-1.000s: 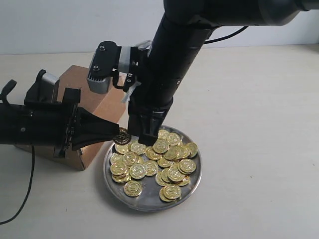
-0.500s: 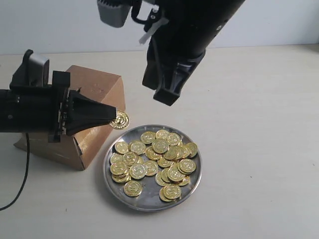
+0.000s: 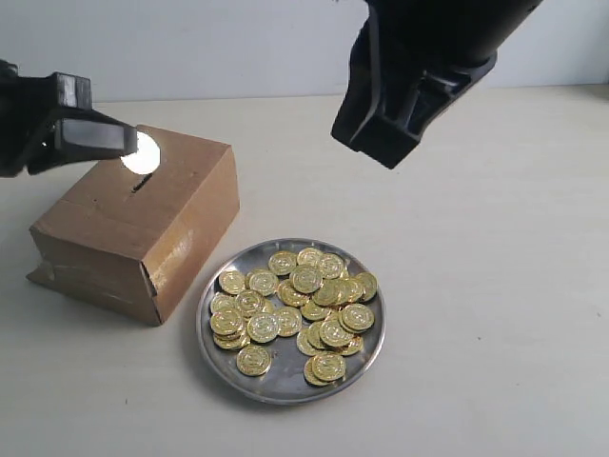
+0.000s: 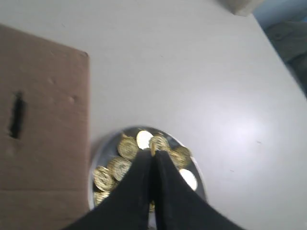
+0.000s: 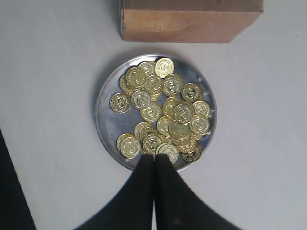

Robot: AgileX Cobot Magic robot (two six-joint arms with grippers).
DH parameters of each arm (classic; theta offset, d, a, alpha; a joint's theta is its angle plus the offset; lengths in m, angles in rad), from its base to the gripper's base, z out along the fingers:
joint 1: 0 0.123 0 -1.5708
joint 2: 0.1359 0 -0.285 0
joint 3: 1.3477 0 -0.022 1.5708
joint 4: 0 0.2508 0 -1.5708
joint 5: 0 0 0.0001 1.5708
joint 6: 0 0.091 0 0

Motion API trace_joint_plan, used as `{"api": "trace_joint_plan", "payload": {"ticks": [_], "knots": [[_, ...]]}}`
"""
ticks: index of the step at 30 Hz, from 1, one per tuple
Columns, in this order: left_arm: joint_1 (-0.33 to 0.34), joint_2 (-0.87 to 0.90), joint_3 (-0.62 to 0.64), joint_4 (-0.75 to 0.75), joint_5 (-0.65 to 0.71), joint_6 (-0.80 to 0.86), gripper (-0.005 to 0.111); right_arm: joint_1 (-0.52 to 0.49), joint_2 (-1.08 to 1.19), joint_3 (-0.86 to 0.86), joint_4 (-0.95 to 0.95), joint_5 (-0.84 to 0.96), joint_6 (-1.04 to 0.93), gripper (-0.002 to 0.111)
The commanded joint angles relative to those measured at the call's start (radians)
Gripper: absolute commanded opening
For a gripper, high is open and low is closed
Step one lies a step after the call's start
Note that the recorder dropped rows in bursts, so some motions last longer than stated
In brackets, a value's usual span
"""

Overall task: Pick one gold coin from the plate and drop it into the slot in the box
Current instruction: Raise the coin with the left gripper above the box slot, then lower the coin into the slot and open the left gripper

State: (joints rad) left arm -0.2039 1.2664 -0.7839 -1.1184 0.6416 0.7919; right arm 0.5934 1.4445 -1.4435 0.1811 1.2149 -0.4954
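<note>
My left gripper (image 3: 131,149) is shut on one gold coin (image 3: 144,152), held edge-up just above the top of the brown cardboard box (image 3: 186,224), close to the dark slot (image 3: 143,183). In the left wrist view the coin's edge (image 4: 153,145) shows between the closed fingertips of that gripper (image 4: 153,154), and the slot (image 4: 17,115) lies off to one side on the box (image 4: 53,129). The silver plate (image 3: 285,386) holds several gold coins (image 3: 306,279). My right gripper (image 3: 385,152) hangs high above the table, shut and empty (image 5: 154,157), over the plate (image 5: 106,120).
The box (image 5: 192,21) stands right beside the plate, nearly touching its rim. Pale tabletop stretches to the right of the plate and in front of it. A white wall closes the back.
The left gripper carried the coin from the plate's rim up and leftward to over the box top. The right arm rose and drew back to the upper right.
</note>
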Motion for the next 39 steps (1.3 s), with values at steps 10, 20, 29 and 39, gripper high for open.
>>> {"api": "trace_joint_plan", "payload": {"ticks": [10, 20, 29, 39], "knots": [[-0.005, 0.066, -0.140, 0.526, -0.145, -0.126, 0.000, -0.001, -0.061, -0.009, 0.001, 0.006, 0.051, 0.000], [-0.059, 0.234, -0.195, 0.549, -0.189, -0.195, 0.000, -0.001, -0.060, -0.009, 0.001, 0.006, 0.053, 0.000], [-0.097, 0.351, -0.232, 0.742, -0.248, -0.343, 0.000, -0.001, -0.060, -0.009, 0.001, 0.006, 0.053, 0.000], [-0.097, 0.396, -0.232, 0.724, -0.256, -0.345, 0.000, -0.001, -0.060, -0.009, 0.001, 0.006, 0.053, 0.000]]}}
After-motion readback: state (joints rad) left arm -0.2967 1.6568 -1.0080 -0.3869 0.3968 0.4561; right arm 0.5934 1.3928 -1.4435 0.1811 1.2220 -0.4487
